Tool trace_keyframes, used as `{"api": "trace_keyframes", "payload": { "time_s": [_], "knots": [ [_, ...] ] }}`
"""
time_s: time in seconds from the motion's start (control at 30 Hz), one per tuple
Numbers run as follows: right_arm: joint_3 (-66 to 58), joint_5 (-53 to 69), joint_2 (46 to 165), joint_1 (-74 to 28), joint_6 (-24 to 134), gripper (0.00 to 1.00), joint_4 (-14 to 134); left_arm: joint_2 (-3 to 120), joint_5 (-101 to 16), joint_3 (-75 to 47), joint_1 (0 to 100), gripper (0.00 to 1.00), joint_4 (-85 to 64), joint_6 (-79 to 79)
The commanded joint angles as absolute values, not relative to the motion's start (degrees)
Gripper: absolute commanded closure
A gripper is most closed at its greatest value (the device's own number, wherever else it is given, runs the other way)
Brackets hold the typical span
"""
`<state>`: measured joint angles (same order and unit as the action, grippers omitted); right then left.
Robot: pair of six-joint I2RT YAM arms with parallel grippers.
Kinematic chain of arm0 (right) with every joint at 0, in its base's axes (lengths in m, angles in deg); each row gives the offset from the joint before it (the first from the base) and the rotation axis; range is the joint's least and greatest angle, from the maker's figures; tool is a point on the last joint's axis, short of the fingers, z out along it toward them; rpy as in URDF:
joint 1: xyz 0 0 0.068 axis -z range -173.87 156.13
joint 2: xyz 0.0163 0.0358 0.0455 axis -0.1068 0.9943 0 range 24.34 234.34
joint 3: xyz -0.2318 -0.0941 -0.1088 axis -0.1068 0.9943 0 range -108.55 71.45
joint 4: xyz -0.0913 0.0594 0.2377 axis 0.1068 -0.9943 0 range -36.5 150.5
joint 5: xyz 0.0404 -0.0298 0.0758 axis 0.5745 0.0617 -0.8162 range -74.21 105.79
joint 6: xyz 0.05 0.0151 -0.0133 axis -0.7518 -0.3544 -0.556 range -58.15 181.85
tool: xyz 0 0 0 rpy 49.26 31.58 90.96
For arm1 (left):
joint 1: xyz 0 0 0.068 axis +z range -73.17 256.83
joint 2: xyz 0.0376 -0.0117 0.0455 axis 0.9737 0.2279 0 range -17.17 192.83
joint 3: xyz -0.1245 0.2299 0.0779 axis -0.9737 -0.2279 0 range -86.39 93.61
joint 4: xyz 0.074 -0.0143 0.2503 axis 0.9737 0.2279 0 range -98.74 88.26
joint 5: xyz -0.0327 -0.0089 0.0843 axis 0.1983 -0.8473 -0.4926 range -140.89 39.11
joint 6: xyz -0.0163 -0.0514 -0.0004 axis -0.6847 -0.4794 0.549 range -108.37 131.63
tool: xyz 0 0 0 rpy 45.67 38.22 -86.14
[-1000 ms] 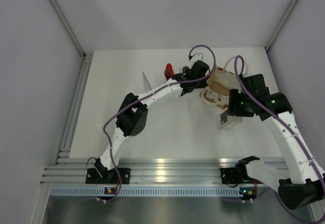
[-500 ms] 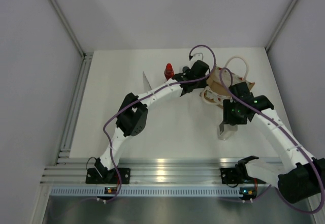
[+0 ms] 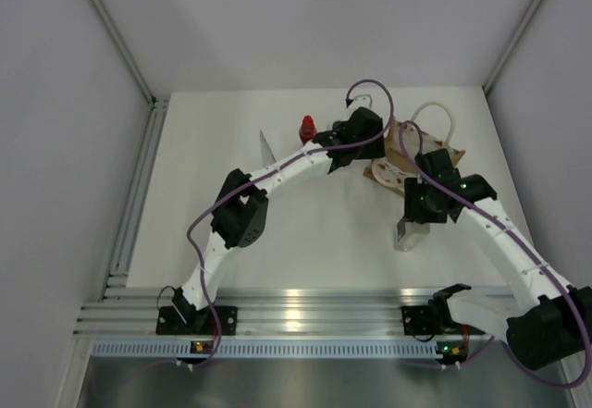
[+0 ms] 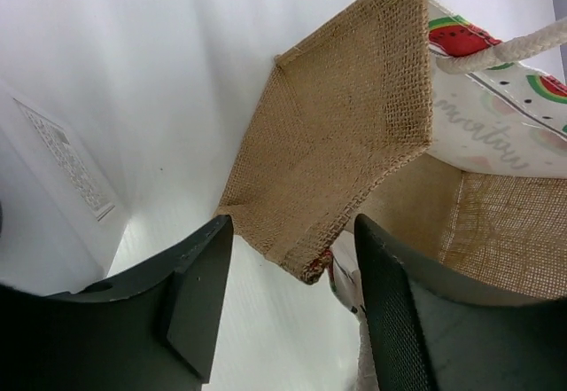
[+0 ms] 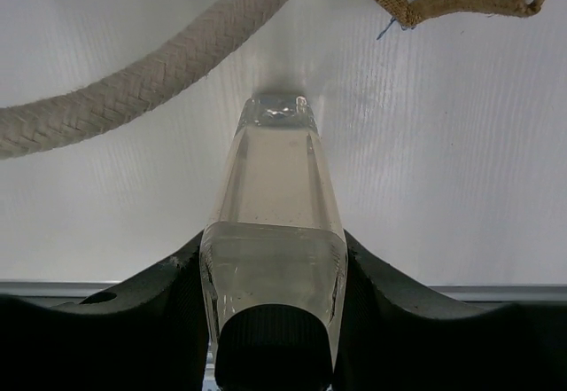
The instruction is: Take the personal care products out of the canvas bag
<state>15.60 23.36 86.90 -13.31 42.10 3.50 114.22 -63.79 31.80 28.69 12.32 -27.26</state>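
From above: right end effector (image 3: 411, 227) closed on the clear bottle (image 3: 406, 239), out of the canvas bag (image 3: 396, 152) and just to its near side, low over bare surface (image 3: 305, 232); left end effector (image 3: 368, 152) at the bag's left edge; red bottle (image 3: 307, 130) standing just left of that, outside the bag. From the left wrist: fingers (image 4: 197, 295) spread wide, nothing pinched, astride the bag's burlap side panel, mouth of the bag off to the right. From the right wrist: bottle gripped near its dark cap, long axis running straight out from the end effector, base toward the surface and seemingly touching or nearly so, cream handle (image 5: 151, 79) lying just beyond it. Probably only lowering along that axis and letting go left for this bottle, right arm plainly the nearer. Cannot tell whether anything remains inside the bag.
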Motion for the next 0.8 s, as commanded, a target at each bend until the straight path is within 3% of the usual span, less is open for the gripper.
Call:
{"api": "trace_keyframes", "payload": {
  "time_s": [0.0, 0.17, 0.4, 0.43, 0.5, 0.63, 0.73, 0.77],
  "knots": [
    [15.9, 23.26, 86.04, -14.17, 40.84, 1.0, 9.69, 108.78, -63.54, 35.51, 28.93, 0.35, 11.57, -26.87],
    [16.52, 23.26, 85.86, -14.35, 40.84, 1.0, 10.13, 107.11, -64.33, 37.71, 29.01, 0.21, 11.57, -25.72],
    [15.64, 23.44, 86.48, -14.26, 40.93, 1.0, 10.05, 103.77, -68.19, 38.06, 29.1, 0.14, 11.57, -23.62],
    [15.64, 23.7, 86.56, -14.26, 41.02, 1.0, 10.05, 103.16, -69.16, 37.89, 29.19, 0.04, 11.65, -23.26],
    [15.38, 23.96, 87.0, -14.26, 41.11, 1.0, 9.96, 100.62, -71.27, 36.66, 29.36, 0.02, 11.74, -22.3],
    [14.94, 24.05, 87.53, -14.26, 41.28, 0.82, 10.05, 93.24, -74.35, 31.31, 31.99, 0.02, 13.06, -21.85],
    [14.76, 24.05, 87.27, -14.26, 41.55, 0.79, 10.05, 86.73, -76.9, 26.03, 32.88, 0.02, 13.15, -19.84],
    [14.68, 23.88, 87.09, -14.26, 41.55, 0.7, 10.05, 83.93, -78.64, 25.24, 32.88, 0.02, 13.58, -19.14]
  ]
}}
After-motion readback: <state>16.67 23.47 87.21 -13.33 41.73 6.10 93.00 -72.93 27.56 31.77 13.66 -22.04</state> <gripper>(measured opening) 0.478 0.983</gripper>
